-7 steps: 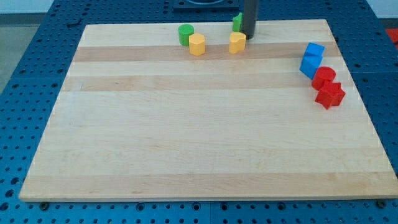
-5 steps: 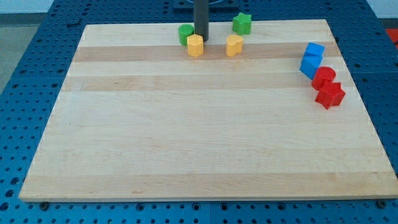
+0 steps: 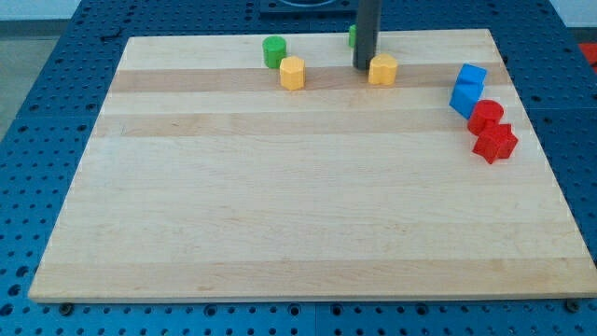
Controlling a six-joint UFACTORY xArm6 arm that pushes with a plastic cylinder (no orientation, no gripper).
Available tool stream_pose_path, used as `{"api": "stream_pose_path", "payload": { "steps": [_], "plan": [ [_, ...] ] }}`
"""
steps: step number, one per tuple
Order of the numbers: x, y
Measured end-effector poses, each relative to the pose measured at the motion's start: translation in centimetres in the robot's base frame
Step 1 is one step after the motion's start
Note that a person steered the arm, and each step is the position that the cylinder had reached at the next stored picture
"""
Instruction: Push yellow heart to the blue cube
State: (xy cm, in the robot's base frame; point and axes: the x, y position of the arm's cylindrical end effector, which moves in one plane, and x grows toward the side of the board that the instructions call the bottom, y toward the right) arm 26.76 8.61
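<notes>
The yellow heart (image 3: 382,69) lies near the view's top, right of centre. My tip (image 3: 364,66) stands just at its left side, touching or nearly touching it. The blue cube (image 3: 473,77) sits at the view's right, with a second blue block (image 3: 464,98) just below it. The heart is well to the left of the blue cube, apart from it.
A yellow hexagon-like block (image 3: 293,72) and a green cylinder (image 3: 274,51) lie at the top left of centre. A green block (image 3: 354,35) is mostly hidden behind the rod. A red cylinder (image 3: 485,117) and a red star-like block (image 3: 494,142) sit below the blue blocks.
My tip moved from beside the yellow hexagon block rightward to the heart's left side. The yellow heart has slid to the right, closer to the blue cube.
</notes>
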Motion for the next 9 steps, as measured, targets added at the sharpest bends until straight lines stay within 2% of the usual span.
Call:
{"api": "stream_pose_path", "payload": {
  "steps": [1,2,6,9],
  "plan": [
    [0.7,-6.9],
    [1.8,-7.8],
    [1.9,4.7],
    [1.8,7.8]
  ]
}}
